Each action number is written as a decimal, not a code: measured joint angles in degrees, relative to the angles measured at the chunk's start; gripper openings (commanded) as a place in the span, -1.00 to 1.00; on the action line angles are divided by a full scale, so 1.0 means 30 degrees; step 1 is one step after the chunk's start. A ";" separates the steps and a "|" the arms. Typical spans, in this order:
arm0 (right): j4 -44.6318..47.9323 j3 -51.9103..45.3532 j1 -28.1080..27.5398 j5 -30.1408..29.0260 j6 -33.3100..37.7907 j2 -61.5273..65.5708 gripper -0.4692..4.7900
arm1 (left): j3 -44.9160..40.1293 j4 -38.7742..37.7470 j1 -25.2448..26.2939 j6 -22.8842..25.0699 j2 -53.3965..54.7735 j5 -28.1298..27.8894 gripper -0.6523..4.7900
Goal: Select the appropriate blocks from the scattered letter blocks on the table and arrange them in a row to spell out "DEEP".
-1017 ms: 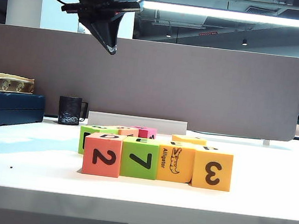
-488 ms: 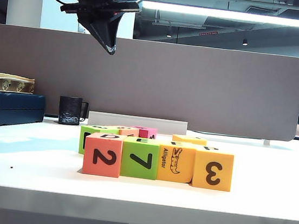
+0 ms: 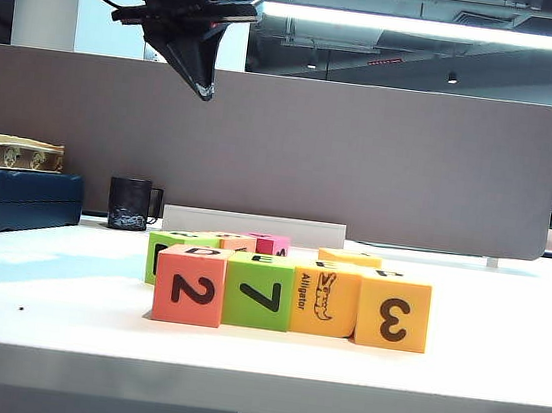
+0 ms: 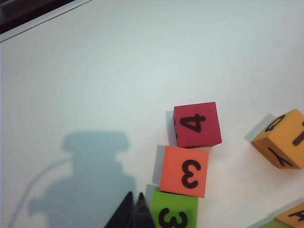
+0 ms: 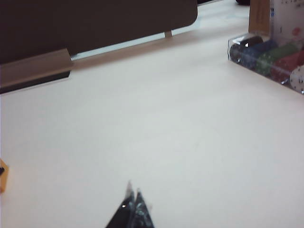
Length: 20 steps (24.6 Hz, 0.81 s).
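While the left gripper (image 3: 206, 90) hangs high in the upper left of the exterior view, jaws pressed together and holding nothing, four blocks stand in a touching row near the front edge of the table (image 3: 62, 311). From left to right: the salmon block (image 3: 190, 286) with 2, the green block (image 3: 259, 291) with 7, the orange alligator block (image 3: 325, 298), then the orange block (image 3: 393, 313) with 3. Behind the row sit other blocks, among them a pink block (image 3: 269, 243). At far left a black mug (image 3: 128, 204) stands by the grey divider (image 3: 382, 164). The right gripper (image 5: 133, 199) shows only in its wrist view, jaws closed and empty, over bare table.
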 measured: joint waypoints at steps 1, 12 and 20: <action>-0.0109 -0.0233 0.0000 0.0000 0.0000 -0.0189 -0.82 | 0.0000 0.0000 0.0000 0.0000 0.0000 0.0000 -0.78; -0.0743 -0.0860 0.0000 -0.0007 -0.0459 -0.0998 -0.82 | 0.0015 0.0007 0.0000 0.0000 0.0000 0.0000 -0.78; -0.2113 -0.0860 0.0000 -0.0015 -0.1530 -0.1967 -0.82 | 0.0000 0.0015 0.0000 0.0000 0.0000 0.0000 -0.78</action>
